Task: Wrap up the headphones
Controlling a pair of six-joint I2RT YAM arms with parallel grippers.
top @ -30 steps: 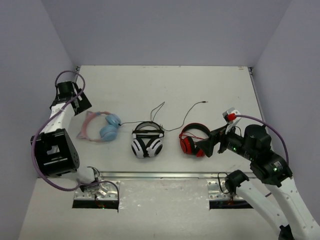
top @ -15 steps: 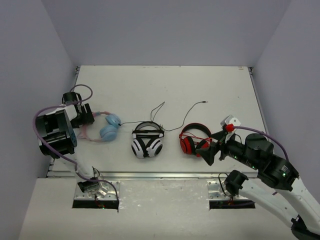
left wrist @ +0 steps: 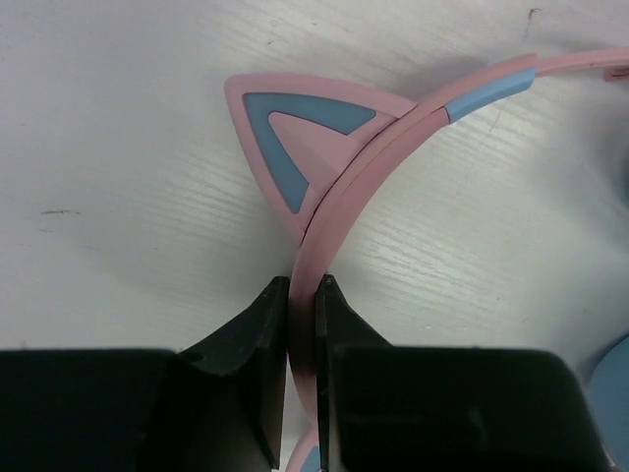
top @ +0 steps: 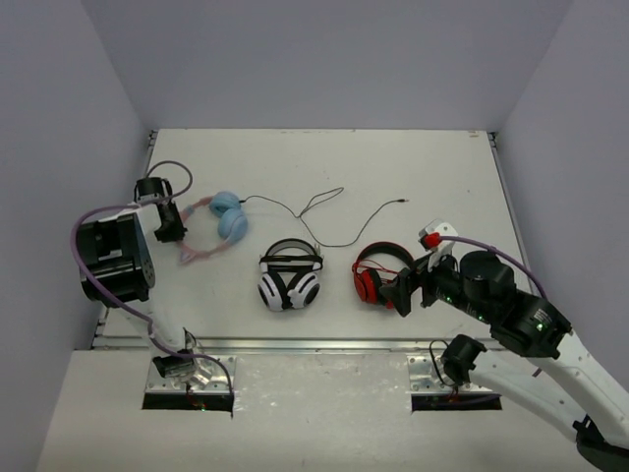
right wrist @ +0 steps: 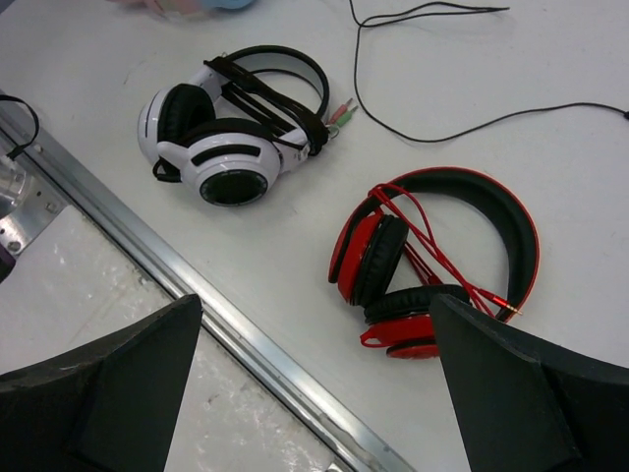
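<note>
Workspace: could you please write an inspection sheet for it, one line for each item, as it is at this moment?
Surface: white table; a few small dark marks in the left wrist view.
Job's things: the headphones, blue cups and cat ears, at far left; cable not wrapped.
Clutter: white-and-black headphones in the middle, red-and-black headphones to their right, each with its cord bundled on it.
Grippers: left gripper shut on the pink headband beside a cat ear; right gripper open, empty, above the red-and-black pair.
Cables: thin black cable trails loose across the table; purple arm cables loop off both arms.
Surroundings: plain walls on three sides; metal rail along the near edge.
</note>
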